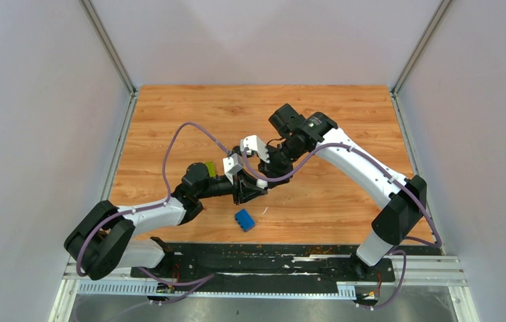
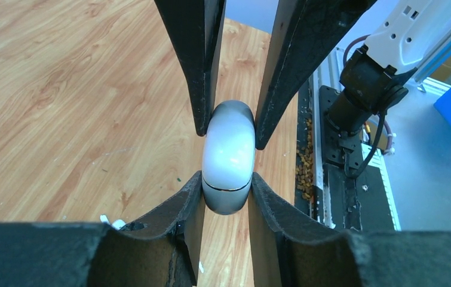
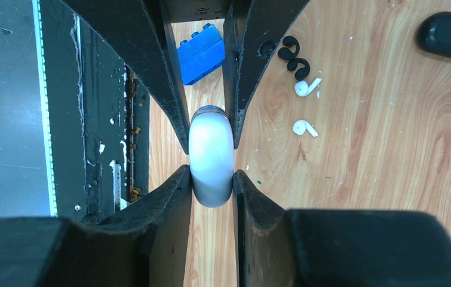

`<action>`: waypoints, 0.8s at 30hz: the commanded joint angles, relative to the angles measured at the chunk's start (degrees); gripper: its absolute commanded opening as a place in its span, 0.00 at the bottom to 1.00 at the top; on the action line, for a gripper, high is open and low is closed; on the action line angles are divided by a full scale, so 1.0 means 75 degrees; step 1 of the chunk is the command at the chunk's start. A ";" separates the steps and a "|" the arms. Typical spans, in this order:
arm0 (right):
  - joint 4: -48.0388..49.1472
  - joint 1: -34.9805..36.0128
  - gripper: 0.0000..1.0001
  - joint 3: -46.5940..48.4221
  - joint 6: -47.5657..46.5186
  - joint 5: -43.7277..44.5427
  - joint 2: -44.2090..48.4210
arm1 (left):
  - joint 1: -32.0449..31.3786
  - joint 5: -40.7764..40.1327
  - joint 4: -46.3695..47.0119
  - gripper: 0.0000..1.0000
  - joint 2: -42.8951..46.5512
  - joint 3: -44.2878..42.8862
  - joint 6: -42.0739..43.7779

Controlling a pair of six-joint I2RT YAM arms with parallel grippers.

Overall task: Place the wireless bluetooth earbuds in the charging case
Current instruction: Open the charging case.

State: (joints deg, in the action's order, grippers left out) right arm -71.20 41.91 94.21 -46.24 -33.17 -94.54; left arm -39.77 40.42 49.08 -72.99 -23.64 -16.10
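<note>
Rounded white plastic charging case [image 2: 229, 149], one item.
Left gripper [image 2: 227, 179] and right gripper [image 3: 211, 173] jaws both clamp it, opposite ends.

**Count of Things in View**

Two cases are counted: one white case [image 3: 211, 155] at the centre of the right wrist view, and one black case [image 3: 448, 34] at 2 o'clock from it. Four buds are counted in all. Two black buds [image 3: 287, 48] [image 3: 299, 66] are seen at 1 o'clock from the white case, and two white buds [image 3: 306, 87] [image 3: 304, 127] at 2 o'clock. One blue brick [image 3: 201, 52] is seen at 12 o'clock. One white bud [image 2: 110, 222] is noted at 8 o'clock from the white case in the left wrist view. Two arms are counted, the left arm [image 1: 149, 215] and the right arm [image 1: 364, 164]. Two grippers are counted, the left gripper [image 2: 227, 179] and the right gripper [image 3: 211, 173], with two fingers on each.
</note>
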 commanded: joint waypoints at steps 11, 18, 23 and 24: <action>0.0224 -0.0022 0.13 0.0135 0.0037 -0.0227 -0.0039 | -0.0059 0.0187 0.0487 0.43 -0.0117 -0.0176 -0.0161; 0.0213 -0.0021 0.13 0.0008 -0.0024 -0.0158 -0.0029 | -0.0053 0.0177 0.0496 0.42 -0.0094 -0.0182 -0.0195; 0.0212 -0.0022 0.13 -0.0074 -0.0052 -0.0146 0.0006 | -0.0053 0.0148 0.0335 0.43 -0.0052 -0.0212 -0.0116; 0.0212 -0.0016 0.13 -0.0070 -0.0047 -0.0142 0.0018 | -0.0053 0.0142 0.0334 0.43 -0.0063 -0.0212 -0.0132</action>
State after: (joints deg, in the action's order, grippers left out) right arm -70.89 41.91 93.78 -46.19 -33.32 -94.54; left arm -39.79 40.91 49.54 -73.60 -23.64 -17.23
